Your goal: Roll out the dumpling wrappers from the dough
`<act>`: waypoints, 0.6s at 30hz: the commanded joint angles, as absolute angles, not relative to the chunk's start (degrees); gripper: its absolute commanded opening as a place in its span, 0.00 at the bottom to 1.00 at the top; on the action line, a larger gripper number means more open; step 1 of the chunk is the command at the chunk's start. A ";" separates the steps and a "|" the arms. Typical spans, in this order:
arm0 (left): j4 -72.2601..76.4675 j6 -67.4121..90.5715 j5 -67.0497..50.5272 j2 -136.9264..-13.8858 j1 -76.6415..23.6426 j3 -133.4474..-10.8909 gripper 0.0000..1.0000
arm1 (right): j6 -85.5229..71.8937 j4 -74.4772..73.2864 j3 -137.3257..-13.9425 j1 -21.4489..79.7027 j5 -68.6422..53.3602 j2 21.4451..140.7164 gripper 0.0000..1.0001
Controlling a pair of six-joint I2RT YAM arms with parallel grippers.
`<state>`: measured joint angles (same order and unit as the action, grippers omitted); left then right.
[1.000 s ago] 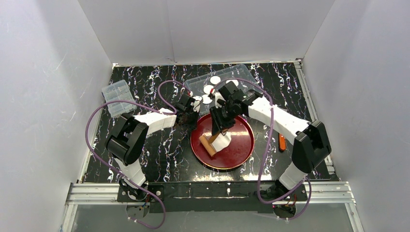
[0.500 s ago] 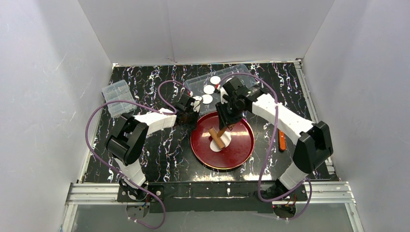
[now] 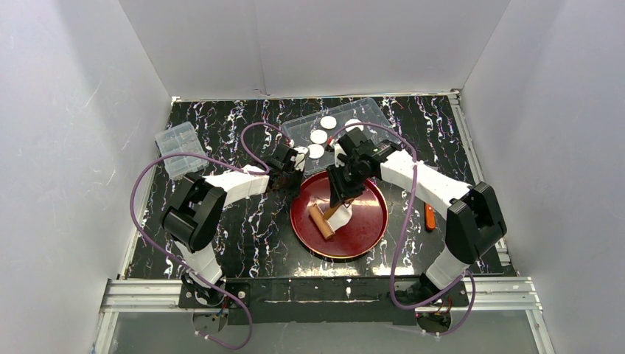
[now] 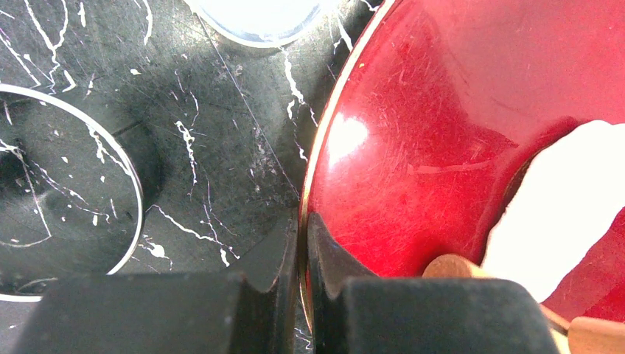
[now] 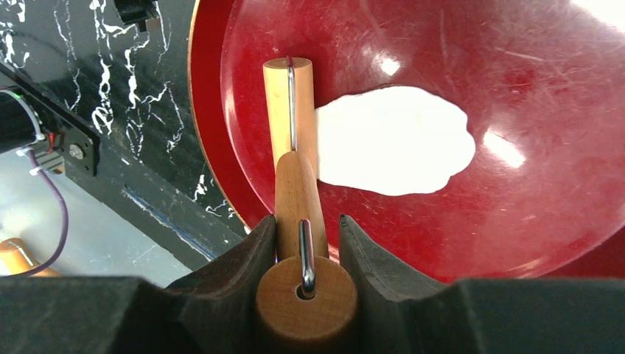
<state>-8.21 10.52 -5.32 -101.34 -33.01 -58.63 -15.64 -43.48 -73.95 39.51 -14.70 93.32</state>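
So, starting at the far left corner of the bench [image 3: 243, 236], you've got a small clear plastic box [image 3: 179, 150] sitting on its own. Next over, your left gripper [image 4: 302, 240] is pressed together on the red tray [image 3: 368, 230], right at the tray's far left rim: one finger outside, one inside, with the gold lip pinched between them. The tray sits around mid-bench, nearer the near edge.

On the tray, the dough [image 5: 390, 140] is a flat, irregular white sheet lying at about the tray's centre. The wooden rolling pin [image 5: 287, 103] has its roller down on the tray, touching one edge of that sheet. Your right gripper [image 5: 306, 221] is clamped on the pin's handle, with a finger on each side of the wood and the arm reaching in from the right.

Behind the tray, by the far edge of the bench, a clear shallow container [image 3: 372, 110] holds the dumpling wrappers [image 3: 318, 136], a few neat white discs lying flat and apart from each other. Over toward the right edge of the bench there's a small orange thing [image 3: 430, 216]. Can't tell what it is from here.
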 commanded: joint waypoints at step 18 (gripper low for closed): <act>-13.58 7.91 -0.81 -103.53 -33.13 -57.36 0.00 | -14.98 -45.74 -83.65 43.07 -22.18 91.85 0.01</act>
<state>-8.21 10.52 -5.34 -101.34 -33.01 -58.63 -16.97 -42.81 -75.88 42.78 -19.51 95.68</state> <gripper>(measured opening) 0.034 0.407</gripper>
